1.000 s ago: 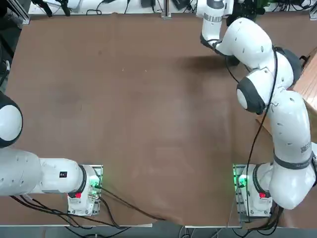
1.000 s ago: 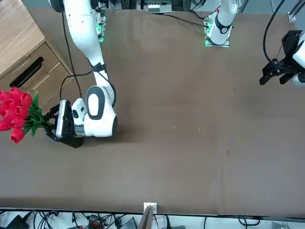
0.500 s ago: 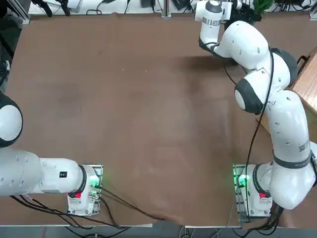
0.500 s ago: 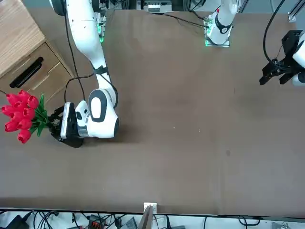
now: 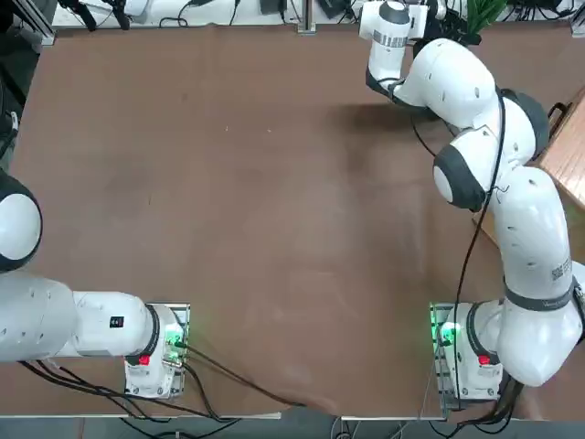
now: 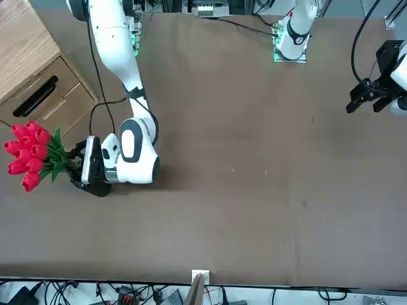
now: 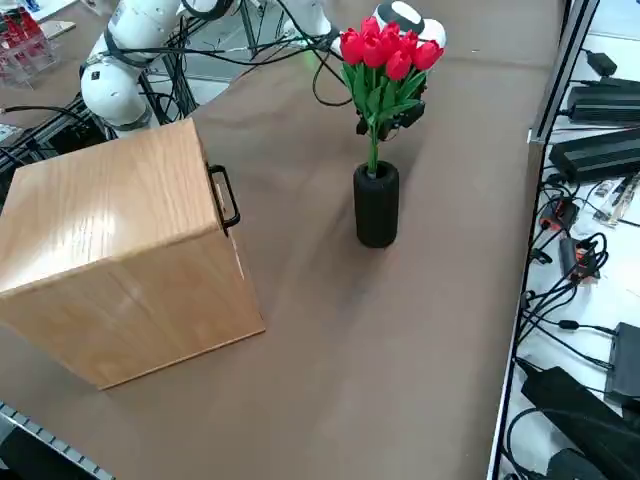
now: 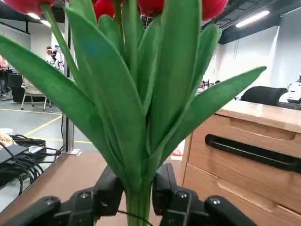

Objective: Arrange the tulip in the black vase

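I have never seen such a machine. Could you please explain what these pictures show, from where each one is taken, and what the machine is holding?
These are four camera views of one moment. Two white robot arms stand at a brown table; only the right arm works. One view looks straight down from overhead. One looks from across the table, so the working arm appears at its left. One looks down from the robot's right side. The last camera sits on the arm's wrist, looking at its own fingers.

The hand is shut on the stems of the tulips: red blooms, green leaves. The side view shows the stems reaching down to the mouth of the black vase, which stands upright on the table. How deep they sit cannot be seen. Beside the vase is a wooden drawer box.
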Robot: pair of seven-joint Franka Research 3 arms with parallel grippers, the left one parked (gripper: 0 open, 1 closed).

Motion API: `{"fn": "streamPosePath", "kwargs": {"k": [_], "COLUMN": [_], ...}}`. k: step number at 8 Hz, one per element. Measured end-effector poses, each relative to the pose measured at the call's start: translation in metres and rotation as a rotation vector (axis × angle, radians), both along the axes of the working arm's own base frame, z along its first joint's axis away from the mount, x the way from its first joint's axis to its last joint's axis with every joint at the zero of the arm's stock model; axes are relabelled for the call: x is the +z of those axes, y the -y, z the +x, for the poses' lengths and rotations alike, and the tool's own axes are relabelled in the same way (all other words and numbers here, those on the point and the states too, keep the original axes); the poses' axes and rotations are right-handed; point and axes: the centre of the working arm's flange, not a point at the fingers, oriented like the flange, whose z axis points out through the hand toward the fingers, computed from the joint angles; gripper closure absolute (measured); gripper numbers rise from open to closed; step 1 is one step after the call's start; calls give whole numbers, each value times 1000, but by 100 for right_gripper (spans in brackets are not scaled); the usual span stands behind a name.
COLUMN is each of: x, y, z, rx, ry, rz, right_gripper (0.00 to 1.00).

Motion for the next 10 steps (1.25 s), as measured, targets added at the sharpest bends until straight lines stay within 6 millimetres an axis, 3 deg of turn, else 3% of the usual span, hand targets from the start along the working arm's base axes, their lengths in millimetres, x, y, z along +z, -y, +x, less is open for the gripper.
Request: {"fn": "streamPosePath", "kwargs": {"k": [1, 4, 6, 10], "x": [-1, 0, 3, 34], "y": [0, 0, -2, -25], "z": [0, 0, 0, 7], "rx": [-2, -2, -1, 44], "ry": [-1, 0, 6, 69], "rz": [4, 6, 26, 104], "right_gripper": [49, 37, 2, 0]}}
